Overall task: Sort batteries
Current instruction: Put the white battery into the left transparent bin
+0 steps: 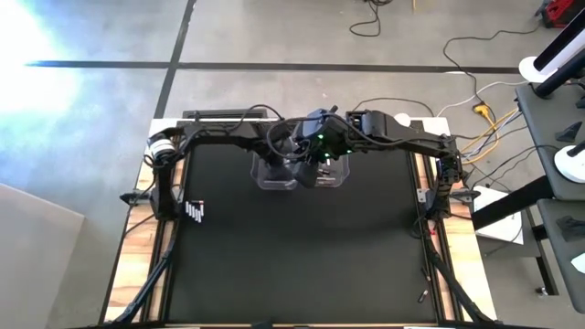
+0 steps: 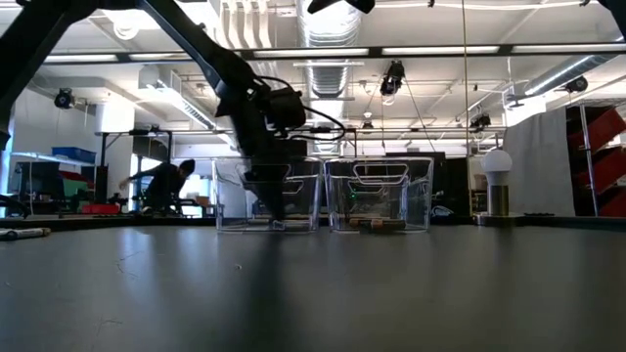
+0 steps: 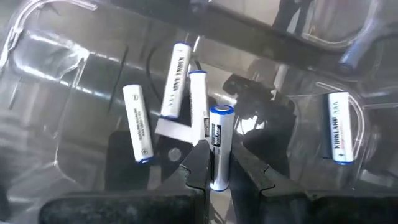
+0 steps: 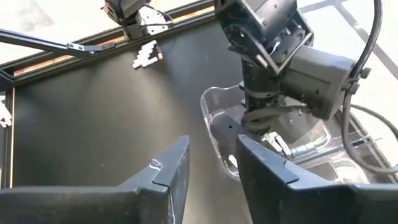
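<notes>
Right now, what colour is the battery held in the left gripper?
White with a blue end band, the battery clamped by the left gripper; clearest in the left wrist view.

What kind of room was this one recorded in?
Probably a robotics lab or workshop in an industrial-style hall. The low view shows exposed ducts and strip lights overhead, and a person at a bench behind the bins. The high view shows a concrete floor with loose cables.

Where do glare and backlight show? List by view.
High view: glare whitens the floor at upper left. Low view: ceiling lights silhouette the lowered arm. Left wrist view: reflections streak the clear bin around the battery in the left gripper.
</notes>
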### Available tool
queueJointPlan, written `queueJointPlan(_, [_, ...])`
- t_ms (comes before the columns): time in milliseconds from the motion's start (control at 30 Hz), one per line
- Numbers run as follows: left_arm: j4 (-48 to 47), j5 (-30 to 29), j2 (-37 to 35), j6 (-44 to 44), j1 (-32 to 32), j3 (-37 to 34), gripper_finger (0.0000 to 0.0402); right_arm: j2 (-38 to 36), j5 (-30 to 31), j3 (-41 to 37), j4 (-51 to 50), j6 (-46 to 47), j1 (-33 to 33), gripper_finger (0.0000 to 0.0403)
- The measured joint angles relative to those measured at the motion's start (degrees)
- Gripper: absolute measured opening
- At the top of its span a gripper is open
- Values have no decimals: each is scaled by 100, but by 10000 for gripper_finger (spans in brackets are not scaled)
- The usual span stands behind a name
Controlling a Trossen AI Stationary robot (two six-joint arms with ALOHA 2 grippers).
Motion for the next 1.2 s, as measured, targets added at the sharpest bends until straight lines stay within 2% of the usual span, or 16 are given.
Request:
queueJointPlan(400, [148,12,294,-3,-99,15,21,0,-15,-1,-4,4,0,109])
queueJointPlan(900, [165,-14,278,-6,-99,2,25,0,-13,-2,-2,9,0,137])
queueJointPlan(1200, [166,-130,204,30,-103,-13,62,-37,-11,-9,-312,182,0,165])
